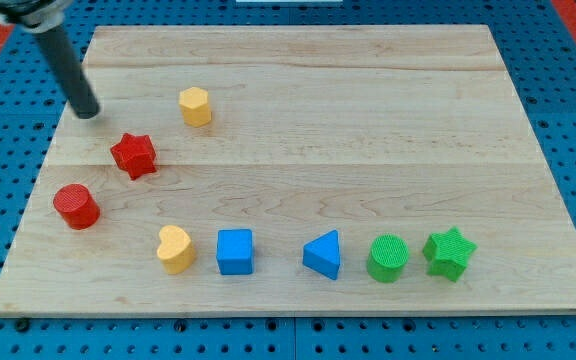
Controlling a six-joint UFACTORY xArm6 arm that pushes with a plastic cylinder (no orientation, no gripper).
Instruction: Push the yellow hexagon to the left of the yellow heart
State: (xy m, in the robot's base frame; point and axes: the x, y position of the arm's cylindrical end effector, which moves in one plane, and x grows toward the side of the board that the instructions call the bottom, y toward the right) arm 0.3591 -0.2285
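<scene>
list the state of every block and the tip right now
tip: on the board, upper left, touching no block
yellow hexagon: to the right of the tip, apart from it
red star: below the tip, free
red cylinder: upright, near left edge
yellow heart: left end of bottom row
blue cube: beside heart
blue triangle: free
green cylinder: upright
green star: right end

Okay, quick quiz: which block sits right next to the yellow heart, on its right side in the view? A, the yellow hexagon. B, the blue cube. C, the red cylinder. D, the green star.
B: the blue cube sits just to the view's right of the yellow heart in the bottom row, while the yellow hexagon is up near the view's top.
</scene>
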